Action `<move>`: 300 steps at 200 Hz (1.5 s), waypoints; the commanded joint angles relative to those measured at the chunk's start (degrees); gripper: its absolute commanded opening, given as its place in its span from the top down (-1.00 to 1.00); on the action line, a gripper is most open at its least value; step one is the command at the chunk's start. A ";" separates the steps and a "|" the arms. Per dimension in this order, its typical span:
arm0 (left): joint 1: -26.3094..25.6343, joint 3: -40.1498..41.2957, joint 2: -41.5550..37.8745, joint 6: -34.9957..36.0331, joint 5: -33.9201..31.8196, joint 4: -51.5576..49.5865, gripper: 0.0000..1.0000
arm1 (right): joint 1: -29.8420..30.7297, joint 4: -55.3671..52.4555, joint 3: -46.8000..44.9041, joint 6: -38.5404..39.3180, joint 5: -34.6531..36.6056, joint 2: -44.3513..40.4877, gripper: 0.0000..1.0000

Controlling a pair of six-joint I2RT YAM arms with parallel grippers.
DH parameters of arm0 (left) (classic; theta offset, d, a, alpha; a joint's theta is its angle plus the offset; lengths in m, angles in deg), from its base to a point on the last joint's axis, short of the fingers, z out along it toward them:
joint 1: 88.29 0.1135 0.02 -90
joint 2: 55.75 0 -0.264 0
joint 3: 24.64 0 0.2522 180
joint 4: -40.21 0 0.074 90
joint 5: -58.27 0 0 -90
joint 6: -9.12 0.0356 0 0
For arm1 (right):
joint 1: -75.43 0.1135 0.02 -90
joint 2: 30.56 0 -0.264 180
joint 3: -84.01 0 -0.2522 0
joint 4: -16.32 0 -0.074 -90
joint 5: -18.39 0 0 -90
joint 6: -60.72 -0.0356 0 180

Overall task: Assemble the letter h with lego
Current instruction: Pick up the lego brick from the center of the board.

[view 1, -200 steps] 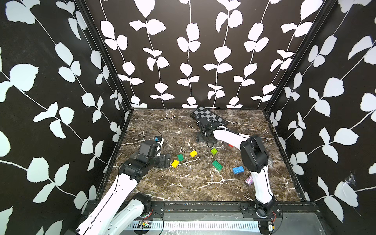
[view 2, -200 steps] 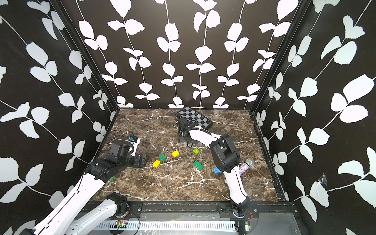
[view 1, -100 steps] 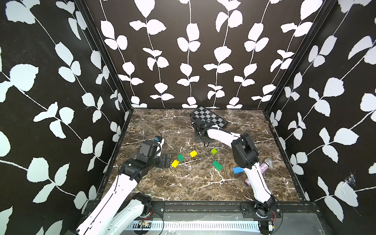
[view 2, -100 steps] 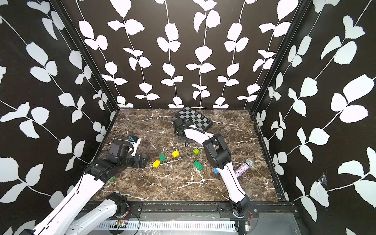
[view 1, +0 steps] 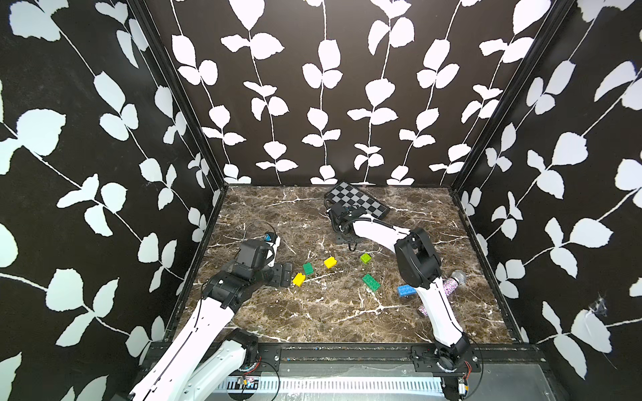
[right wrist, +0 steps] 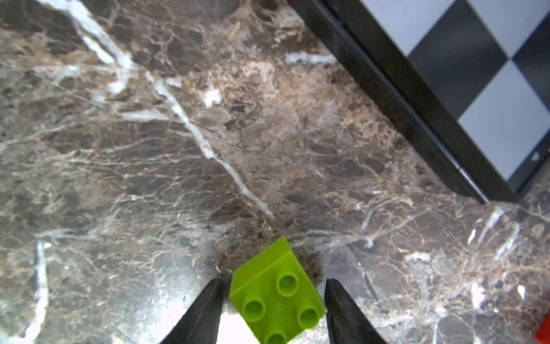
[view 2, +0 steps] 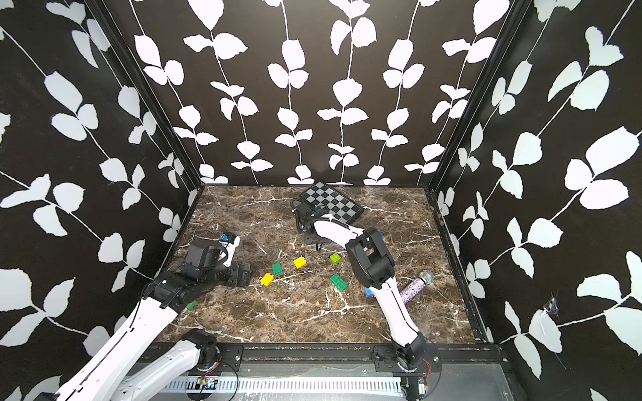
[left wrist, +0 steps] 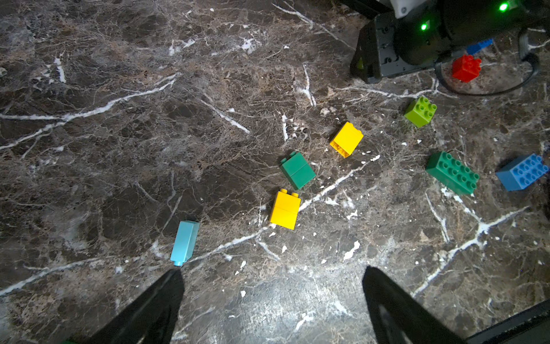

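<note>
Marble tabletop [view 1: 312, 323] carries only loose lego [view 1: 330, 262], nothing joined that I can see, so I judge the h hardly begun and the step in hand a first pick. Farthest left, the left claw [left wrist: 271, 272] hangs empty with its jaws wide apart. A pale blue brick [left wrist: 185, 241] lies just beside 1 fingertip [left wrist: 162, 297], and only the left wrist view shows it, the claw hiding it in both top views. Next come a yellow brick [view 1: 298, 278] just beside a dark green brick [view 1: 307, 268]. Then the right claw [right wrist: 273, 282] sits low near the checkered board [view 1: 357, 203], its jaws standing close on either side of a lime brick [right wrist: 276, 295]; whether they pinch it I cannot tell. Both top views show that brick just beside the claw, then a blue brick [view 1: 406, 290]. The next move calls for a firm squeeze, a straight lift, and a carry toward the other bricks.
</note>
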 commanded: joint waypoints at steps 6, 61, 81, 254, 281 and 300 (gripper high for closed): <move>-0.19 0.63 -0.70 0.74 0.49 0.42 -0.93 | -0.24 -0.13 -0.03 4.08 -1.12 -0.75 -0.31; -0.14 0.60 -0.67 0.78 0.55 0.54 -0.93 | -2.64 -1.24 0.91 12.72 -9.39 -0.50 -0.49; -0.14 0.63 -0.41 0.59 0.37 0.56 -0.92 | -2.70 -4.09 3.00 15.88 -9.67 0.60 -0.46; -0.17 0.53 -0.04 0.12 -0.97 0.16 -0.89 | 1.64 -4.74 -3.08 4.14 -9.67 -4.92 0.57; -0.12 0.51 -0.43 0.20 -1.41 0.08 -0.89 | 3.25 -2.96 -8.66 -1.69 -10.29 -7.87 0.53; -0.13 0.38 -0.33 0.30 -1.50 -0.20 -0.89 | 4.34 0.42 -12.84 -5.02 -9.78 -10.05 0.48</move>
